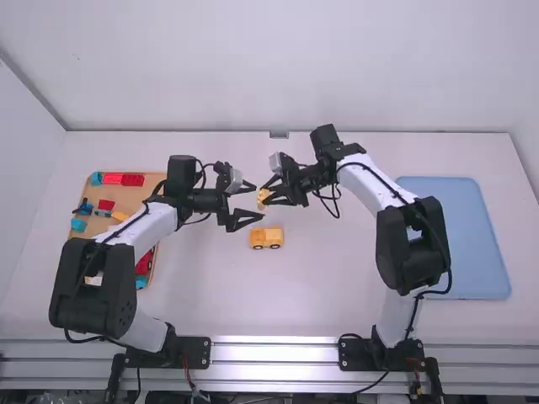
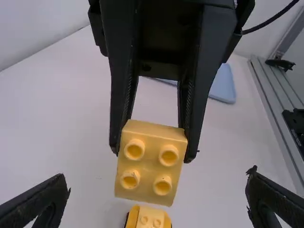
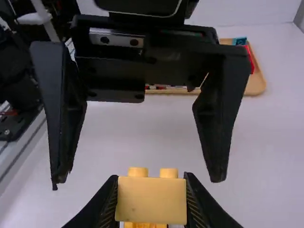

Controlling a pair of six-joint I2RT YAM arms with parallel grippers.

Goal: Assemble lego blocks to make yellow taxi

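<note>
- My right gripper (image 1: 264, 196): jaws closed down on a square yellow plastic block with four round studs (image 2: 151, 164), one finger against each of two opposite sides.
- That block is held up above the white table (image 1: 328, 278), near its middle; studs face my left gripper (image 1: 251, 204).
- Left jaws: spread wide, nothing between the fingertips. I read them as apart from the block, which sits just beyond their opening.
- Yellow plastic vehicle body with dark wheels (image 1: 266, 237): standing upright on the table around the middle, a little closer to me than the grippers. Raised studs on top, seen from the left wrist.
- Toward the table's left edge: tan shallow tray (image 1: 152, 183) of loose red, blue and yellow blocks (image 1: 132, 179), partly hidden by my left arm.
- Toward the right edge: flat light-blue plastic tray (image 1: 472, 244), my right arm over part of its near left side.
</note>
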